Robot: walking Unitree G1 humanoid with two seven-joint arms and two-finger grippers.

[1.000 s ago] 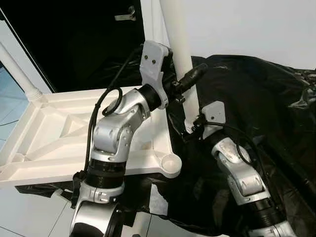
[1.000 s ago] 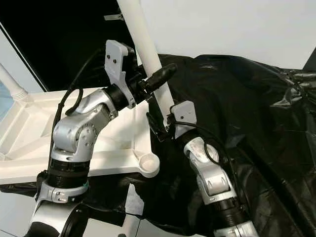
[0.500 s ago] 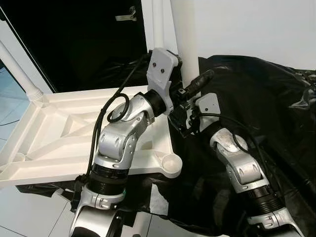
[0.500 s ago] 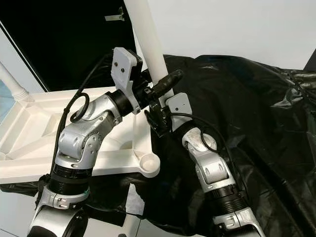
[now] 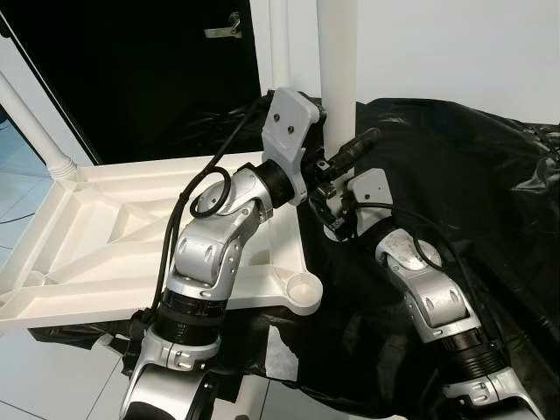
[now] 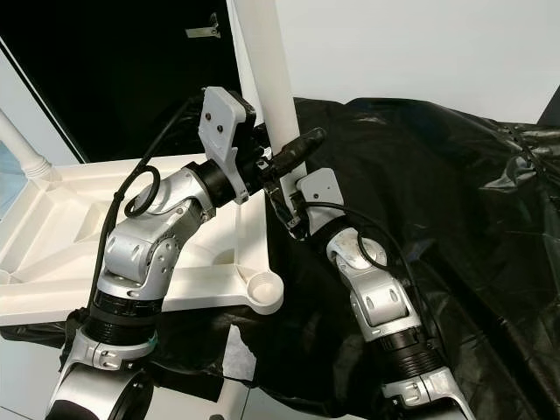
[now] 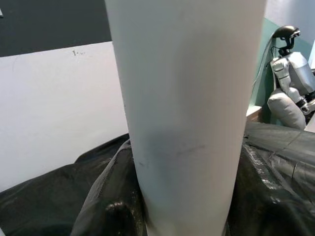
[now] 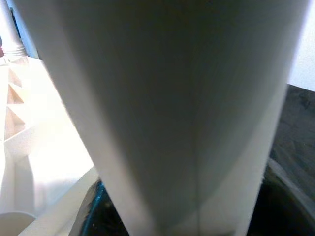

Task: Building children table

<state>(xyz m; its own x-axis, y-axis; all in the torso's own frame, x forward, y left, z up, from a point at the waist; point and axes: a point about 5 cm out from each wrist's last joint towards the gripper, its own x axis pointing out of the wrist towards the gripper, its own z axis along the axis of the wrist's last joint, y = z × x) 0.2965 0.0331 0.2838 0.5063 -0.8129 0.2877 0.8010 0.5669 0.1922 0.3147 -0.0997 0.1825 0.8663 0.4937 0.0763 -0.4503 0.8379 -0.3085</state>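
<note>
Upturned white tabletop (image 5: pixel 96 236) lying ribbed side up at the robot's left, on black plastic sheeting (image 5: pixel 455 175); round leg socket (image 5: pixel 304 286) at its near right corner, another white leg (image 5: pixel 35 131) already seated at the far left corner, rising toward the dark doorway (image 5: pixel 131 70). White table leg (image 5: pixel 337 61) standing nearly upright just off the tabletop's far right edge, its top running out of frame.

Left gripper (image 5: pixel 337 162) raised from the bent silver arm, one long black finger (image 5: pixel 354 147) lying across the front of the leg, clamped around the tube. Leg's smooth surface close up in the left wrist view, black fingers on both sides of it.

Right gripper (image 5: pixel 331 210) just below the left one, pressed against the same leg lower down; its fingers are closed on the tube. Leg very close in the right wrist view, tabletop edge (image 8: pixel 29 162) beside it
</note>
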